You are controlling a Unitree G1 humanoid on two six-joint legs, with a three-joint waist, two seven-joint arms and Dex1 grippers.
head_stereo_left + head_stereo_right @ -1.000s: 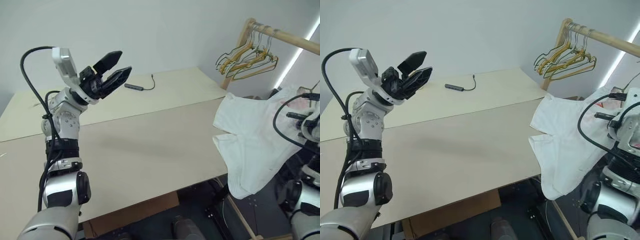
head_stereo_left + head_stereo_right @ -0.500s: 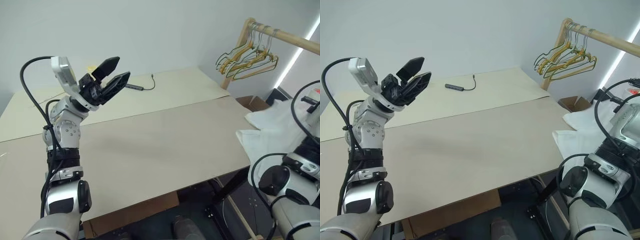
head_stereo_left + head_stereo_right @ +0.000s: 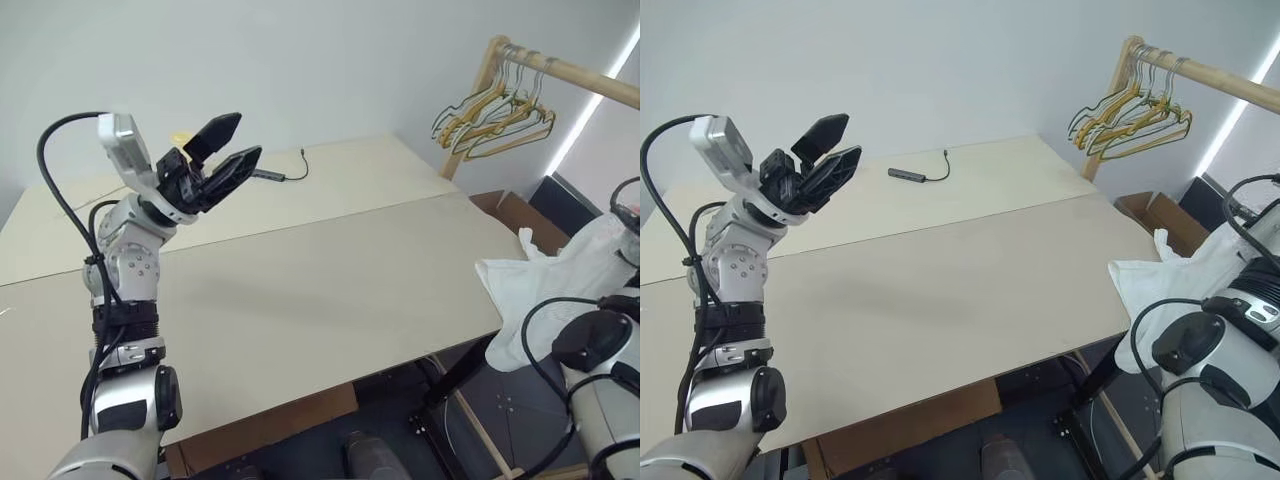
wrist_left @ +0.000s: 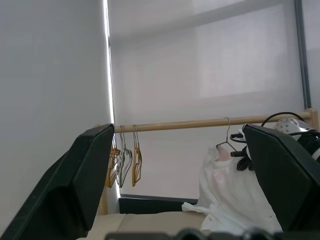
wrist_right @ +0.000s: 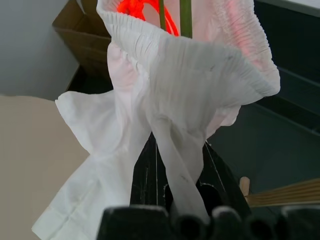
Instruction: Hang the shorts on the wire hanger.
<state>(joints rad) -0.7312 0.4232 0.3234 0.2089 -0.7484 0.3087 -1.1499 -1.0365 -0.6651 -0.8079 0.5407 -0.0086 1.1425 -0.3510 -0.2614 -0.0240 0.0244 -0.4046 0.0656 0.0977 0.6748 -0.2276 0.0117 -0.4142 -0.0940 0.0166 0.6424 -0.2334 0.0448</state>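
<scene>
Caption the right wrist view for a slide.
Right gripper shut on the white shorts, waistband gathered, beyond the table edge.

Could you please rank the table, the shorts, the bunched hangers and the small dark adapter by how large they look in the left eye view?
1. The table
2. The shorts
3. The bunched hangers, though being farther away shrinks them
4. The dark adapter

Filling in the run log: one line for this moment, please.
left gripper: open, empty, raised over table | right gripper: shut on shorts beside table's right edge | wire hanger: on rail
</scene>
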